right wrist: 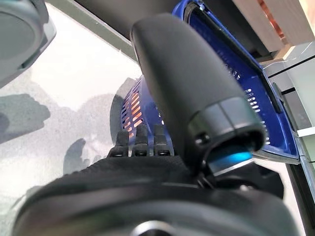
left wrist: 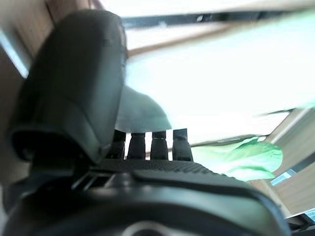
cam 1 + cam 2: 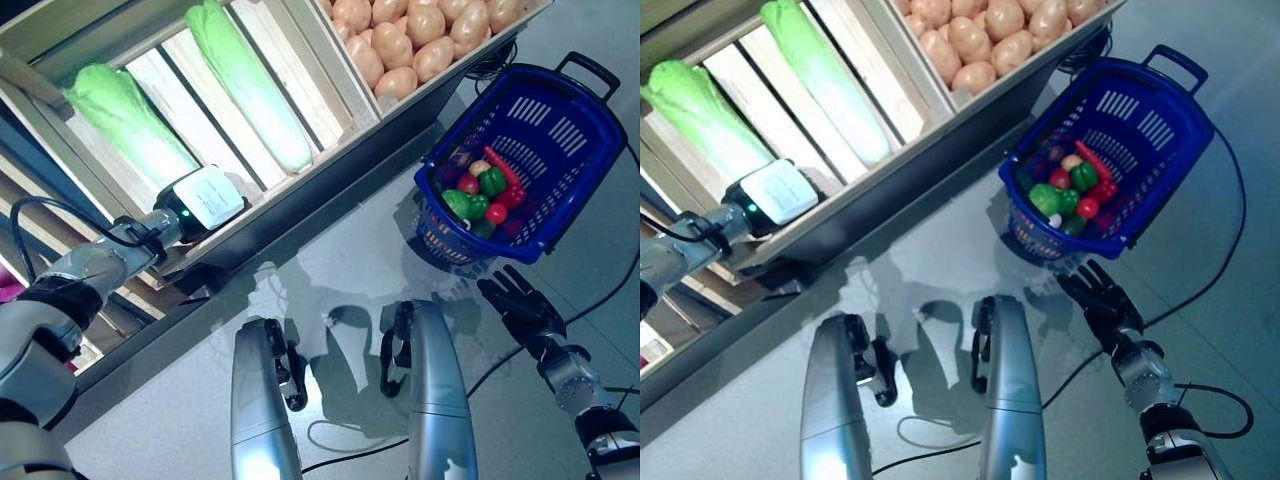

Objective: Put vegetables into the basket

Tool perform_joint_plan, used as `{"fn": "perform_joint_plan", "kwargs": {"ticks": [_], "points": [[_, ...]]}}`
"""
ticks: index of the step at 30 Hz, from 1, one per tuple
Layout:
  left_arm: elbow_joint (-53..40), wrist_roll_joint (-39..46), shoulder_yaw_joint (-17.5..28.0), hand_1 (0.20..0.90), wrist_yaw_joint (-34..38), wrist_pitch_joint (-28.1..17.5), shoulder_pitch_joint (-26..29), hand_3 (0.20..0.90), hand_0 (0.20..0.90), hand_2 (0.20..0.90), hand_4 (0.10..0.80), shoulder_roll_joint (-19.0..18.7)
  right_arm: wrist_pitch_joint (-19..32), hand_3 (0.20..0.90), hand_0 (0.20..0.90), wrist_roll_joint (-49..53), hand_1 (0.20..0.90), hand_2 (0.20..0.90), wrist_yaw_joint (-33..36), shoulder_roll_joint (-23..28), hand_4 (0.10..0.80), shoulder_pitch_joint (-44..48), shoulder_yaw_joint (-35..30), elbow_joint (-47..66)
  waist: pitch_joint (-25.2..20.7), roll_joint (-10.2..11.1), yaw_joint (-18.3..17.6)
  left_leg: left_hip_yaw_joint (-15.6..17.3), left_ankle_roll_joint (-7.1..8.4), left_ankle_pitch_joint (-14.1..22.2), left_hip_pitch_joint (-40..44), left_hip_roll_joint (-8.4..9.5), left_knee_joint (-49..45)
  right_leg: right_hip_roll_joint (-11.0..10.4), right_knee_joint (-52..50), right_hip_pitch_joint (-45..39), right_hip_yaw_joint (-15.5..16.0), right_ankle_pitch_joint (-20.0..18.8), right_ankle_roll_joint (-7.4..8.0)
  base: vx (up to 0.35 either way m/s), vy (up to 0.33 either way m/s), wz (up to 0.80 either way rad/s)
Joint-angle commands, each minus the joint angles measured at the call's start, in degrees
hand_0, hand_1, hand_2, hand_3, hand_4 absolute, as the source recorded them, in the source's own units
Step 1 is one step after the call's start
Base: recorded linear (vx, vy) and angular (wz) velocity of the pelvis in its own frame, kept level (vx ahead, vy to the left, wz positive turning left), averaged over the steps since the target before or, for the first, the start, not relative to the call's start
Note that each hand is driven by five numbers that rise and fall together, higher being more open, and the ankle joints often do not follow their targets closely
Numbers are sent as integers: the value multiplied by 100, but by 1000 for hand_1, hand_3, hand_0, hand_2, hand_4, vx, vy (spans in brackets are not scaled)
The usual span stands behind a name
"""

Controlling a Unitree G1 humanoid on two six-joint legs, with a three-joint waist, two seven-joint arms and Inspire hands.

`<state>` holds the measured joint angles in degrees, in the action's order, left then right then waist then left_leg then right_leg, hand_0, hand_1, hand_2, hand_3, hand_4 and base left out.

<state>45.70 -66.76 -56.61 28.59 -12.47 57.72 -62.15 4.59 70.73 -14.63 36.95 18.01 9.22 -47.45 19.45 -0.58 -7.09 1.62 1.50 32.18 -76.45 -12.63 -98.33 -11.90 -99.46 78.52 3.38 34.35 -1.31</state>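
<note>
Nearest to me, my right hand [image 3: 520, 305] is hanging over the floor just short of the blue basket [image 3: 575, 165], fingers straight and holding nothing. The basket is standing on the floor near the wooden rack and already carries a heap of small vegetables [image 3: 482, 190], green, red and purple.

Farther out on my left, I am reaching my left hand [image 3: 200, 200] into the slatted crate [image 3: 300, 40], right at the pale stem end of the near cabbage [image 3: 125, 120]. From the wrist view the fingers [image 2: 152, 145] are lying against the cabbage's white base, but I cannot tell whether they are closing round it or only touching.

For this step I would be wrapping the fingers well round the thick stem, not the leafy green top, since that end looks firmer. A long cabbage will likely tip, so I would be lifting it clear of the crate's front board before swinging toward the basket.

Beyond, a second cabbage [image 3: 250, 80] is lying alongside, and potatoes [image 3: 410, 35] are filling the next bin.
</note>
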Motion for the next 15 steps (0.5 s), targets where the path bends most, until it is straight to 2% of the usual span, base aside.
{"fn": "perform_joint_plan", "kwargs": {"ticks": [1,8,11,13,15], "points": [[836,-54,-217,300,-198,-6,242,300,300,300,400,-577,568,900,900,415,900,900,-212,294,800,329,-499,449,-94,-59,55,313,-622,328,167,56,545,-68,610,-291,7,-292,-77,-8,-16,-6],[783,118,-259,300,72,-226,296,300,300,300,400,-431,523,900,900,389,900,900,-219,170,800,435,-374,442,-241,-95,60,433,-625,141,783,24,1161,-68,1274,-951,111,-400,-107,-4,-7,-2],[763,255,-260,300,583,-413,281,300,300,300,400,-337,580,900,900,332,900,900,-351,120,800,503,-258,405,-324,-118,63,562,-602,11,1382,18,1667,-98,1774,-1539,190,-502,-118,14,-15,-3],[676,341,-257,300,686,-448,287,300,300,300,400,-310,623,900,900,291,900,900,-382,78,800,500,-223,434,-360,-125,66,602,-592,-60,1628,53,1906,-110,2005,-1784,211,-560,-112,27,-11,-4],[625,365,-194,300,1128,-680,258,300,300,300,400,-267,653,900,900,239,900,900,-457,19,800,453,-196,463,-445,-134,68,703,-597,-199,2161,117,2401,-134,2446,-2270,249,-680,-114,47,-14,-7]]}}
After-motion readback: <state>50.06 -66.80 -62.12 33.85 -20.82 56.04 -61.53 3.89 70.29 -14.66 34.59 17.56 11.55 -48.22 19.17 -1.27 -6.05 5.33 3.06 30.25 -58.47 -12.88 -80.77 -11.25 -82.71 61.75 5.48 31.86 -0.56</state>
